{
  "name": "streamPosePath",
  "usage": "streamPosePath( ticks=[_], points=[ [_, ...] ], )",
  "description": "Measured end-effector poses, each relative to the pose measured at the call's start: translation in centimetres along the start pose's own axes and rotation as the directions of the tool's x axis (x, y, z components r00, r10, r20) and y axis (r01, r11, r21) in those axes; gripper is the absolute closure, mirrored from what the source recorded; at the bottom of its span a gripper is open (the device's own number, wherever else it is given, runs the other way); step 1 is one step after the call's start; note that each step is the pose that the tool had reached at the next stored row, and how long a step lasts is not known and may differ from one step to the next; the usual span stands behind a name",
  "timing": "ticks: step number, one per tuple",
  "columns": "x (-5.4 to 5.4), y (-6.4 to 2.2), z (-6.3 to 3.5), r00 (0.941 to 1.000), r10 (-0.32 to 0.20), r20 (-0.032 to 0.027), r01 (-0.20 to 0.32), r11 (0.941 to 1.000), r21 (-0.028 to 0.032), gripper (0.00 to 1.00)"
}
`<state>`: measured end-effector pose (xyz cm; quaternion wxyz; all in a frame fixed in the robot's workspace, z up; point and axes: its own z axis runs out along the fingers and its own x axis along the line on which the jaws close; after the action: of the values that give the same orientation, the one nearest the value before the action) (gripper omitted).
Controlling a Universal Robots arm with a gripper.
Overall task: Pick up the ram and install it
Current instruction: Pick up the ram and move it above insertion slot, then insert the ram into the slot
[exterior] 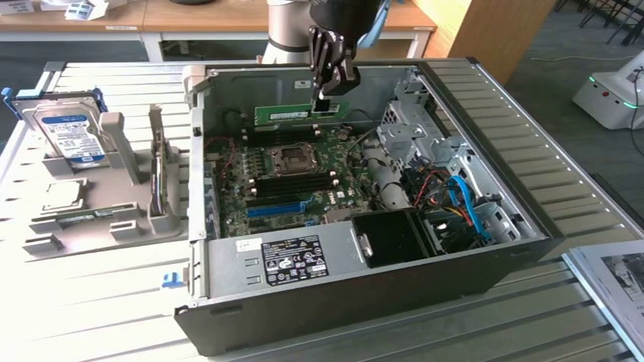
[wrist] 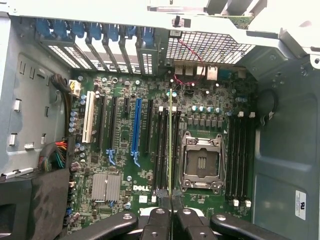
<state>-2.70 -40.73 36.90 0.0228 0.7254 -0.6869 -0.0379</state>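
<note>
Exterior view: pincer (exterior: pixel 328 102) clamped on the ram (exterior: pixel 286 113), over the open computer case (exterior: pixel 503 249).
Ram held level on its long edge above the motherboard (exterior: pixel 292 173); case sits on the tabletop (exterior: pixel 101 302). Wrist view: ram (wrist: pixel 170 140) seen edge-on between the pincer (wrist: pixel 171 212) fingers, lined up over the black memory slots (wrist: pixel 162 150) just beside the processor socket (wrist: pixel 201 161).

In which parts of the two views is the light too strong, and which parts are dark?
Exterior view: light falls bright on the slatted table, while the computer case shades its own inside around the ram. Wrist view: the case's metal rim glares white; the black cover is very dark.
</note>
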Motion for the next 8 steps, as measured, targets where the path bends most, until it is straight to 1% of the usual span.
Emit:
streamPosePath(
  ticks=[8],
  points=[
    [0.00,-0.01,0.01,1.0000,0.000,0.0001,0.000,1.0000,0.0000,0.88]
  ],
)
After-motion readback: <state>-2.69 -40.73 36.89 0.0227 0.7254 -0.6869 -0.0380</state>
